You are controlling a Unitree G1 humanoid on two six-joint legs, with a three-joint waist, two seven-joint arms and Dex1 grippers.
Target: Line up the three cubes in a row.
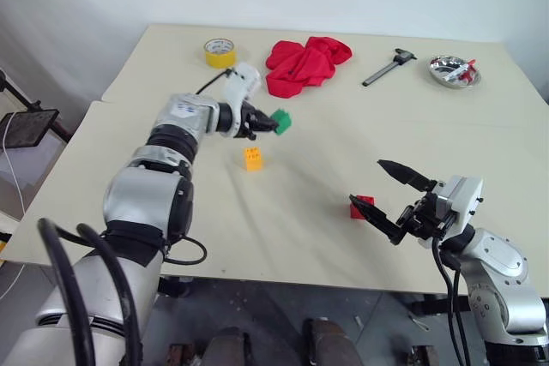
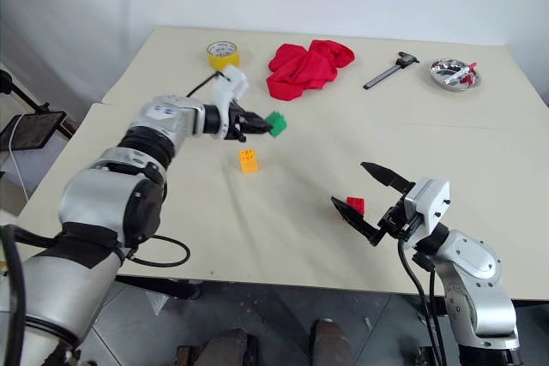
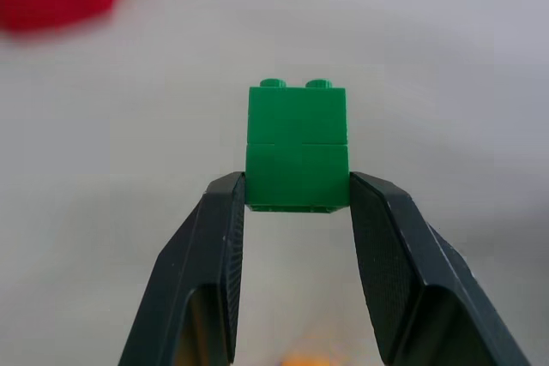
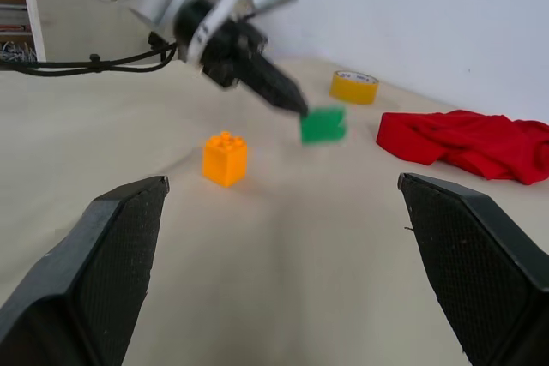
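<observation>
Left eye view: a beige matte table [image 1: 360,75] made of two panels, a seam running across it, stands against a plain white wall. Landmark: the crumpled red cloth [image 1: 304,63] near the table's far edge.

Left gripper [image 1: 268,123], just in front of the cloth, has its two black fingers clamped on the small green studded plastic brick [image 1: 281,121], which hangs clear of the tabletop. In the left wrist view the brick [image 3: 298,147] sits squarely between the fingertips [image 3: 225,203], studs pointing toward the top of the picture.

Small orange-yellow studded brick [image 1: 253,158] rests on the table, nearer the robot than the cloth and just below the held green one.

Small red studded brick [image 1: 361,207] lies well in front of the cloth, toward the near edge. Right gripper [image 1: 384,198] hovers beside it, fingers spread wide apart, holding nothing.

Left of the cloth: a yellow tape roll [image 1: 220,51]. Right of it: a dark-handled tool [image 1: 388,67], then a small metal dish [image 1: 454,72].
</observation>
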